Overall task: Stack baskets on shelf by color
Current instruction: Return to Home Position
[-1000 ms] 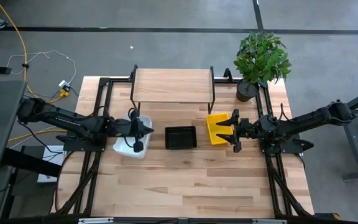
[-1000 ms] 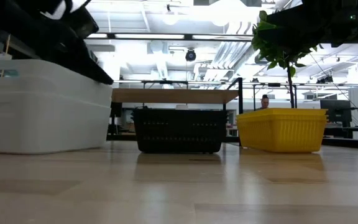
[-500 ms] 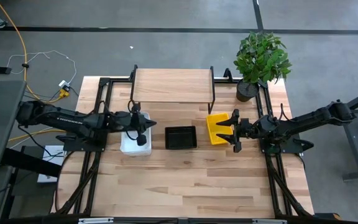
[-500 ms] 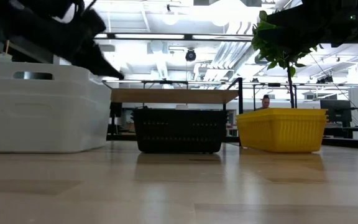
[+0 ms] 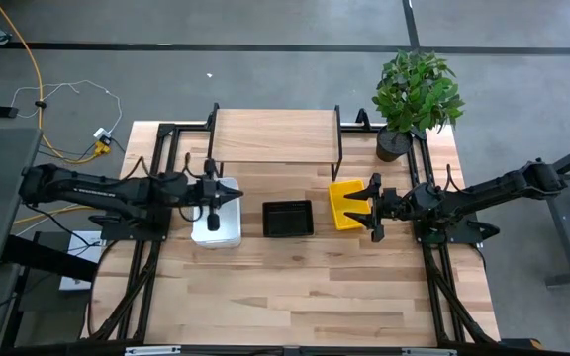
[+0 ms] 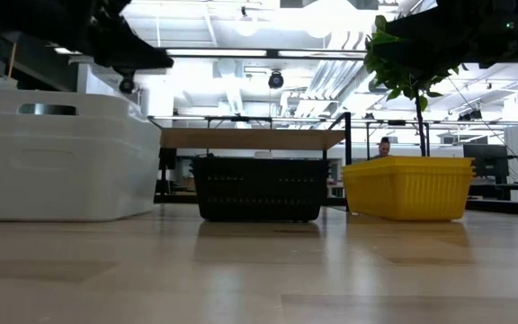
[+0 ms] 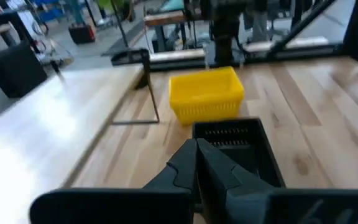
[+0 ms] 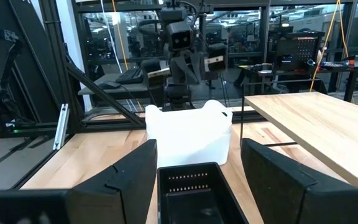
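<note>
Three groups of baskets are seen on the bench [image 5: 295, 287] in a row, in front of the shelf [image 5: 275, 135] and not on it. The white baskets [image 5: 216, 227] are nested into one stack at the left end of the row; in the low view at least two rims are seen, one above the other. The black baskets [image 5: 288, 219] are placed in the middle and the yellow baskets [image 5: 344, 204] at the right end, near a potted plant [image 5: 417, 91]. How many are nested in the black and yellow groups cannot be told.

The left claw [image 5: 232, 195] is held above the far edge of the white stack, clear of it in the low view. Its fingers [image 7: 219, 171] are pressed narrowly together and nothing is gripped between them. The right claw [image 5: 364, 210] is held at the right edge of the yellow baskets, with its fingers [image 8: 129, 180] spread wide and nothing held.
</note>
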Robot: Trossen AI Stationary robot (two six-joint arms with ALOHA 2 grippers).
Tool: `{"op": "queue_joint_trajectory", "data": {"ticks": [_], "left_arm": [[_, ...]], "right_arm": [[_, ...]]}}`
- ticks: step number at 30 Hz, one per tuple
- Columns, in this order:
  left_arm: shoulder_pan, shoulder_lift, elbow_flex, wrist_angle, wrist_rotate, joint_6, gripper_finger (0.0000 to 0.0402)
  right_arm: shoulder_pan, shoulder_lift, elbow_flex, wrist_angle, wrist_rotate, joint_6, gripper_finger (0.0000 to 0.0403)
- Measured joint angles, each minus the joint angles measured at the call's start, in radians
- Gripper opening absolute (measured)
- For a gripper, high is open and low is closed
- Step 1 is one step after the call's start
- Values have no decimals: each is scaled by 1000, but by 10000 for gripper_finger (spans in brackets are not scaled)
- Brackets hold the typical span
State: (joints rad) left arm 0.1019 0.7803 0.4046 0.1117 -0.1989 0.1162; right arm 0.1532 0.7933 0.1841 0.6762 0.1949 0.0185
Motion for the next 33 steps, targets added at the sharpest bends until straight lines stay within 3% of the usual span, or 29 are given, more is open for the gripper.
{"op": "queue_joint_trajectory", "data": {"ticks": [10, 18, 22, 29, 33], "left_arm": [[58, -204, -8, -124, 123, -3, 0], [62, -341, -235, 75, 161, -31, 0], [74, -428, -306, 87, 162, -43, 0], [105, -575, -316, 52, 214, -35, 0], [114, -652, -316, -57, 233, -61, 0]], "right_arm": [[0, 0, 0, 0, 3, 0, 220], [0, 0, 0, 0, 3, 3, 220], [0, 0, 0, -3, 3, 3, 220], [0, 0, 0, -4, 3, 3, 220], [0, 0, 0, -4, 2, 9, 220]]}}
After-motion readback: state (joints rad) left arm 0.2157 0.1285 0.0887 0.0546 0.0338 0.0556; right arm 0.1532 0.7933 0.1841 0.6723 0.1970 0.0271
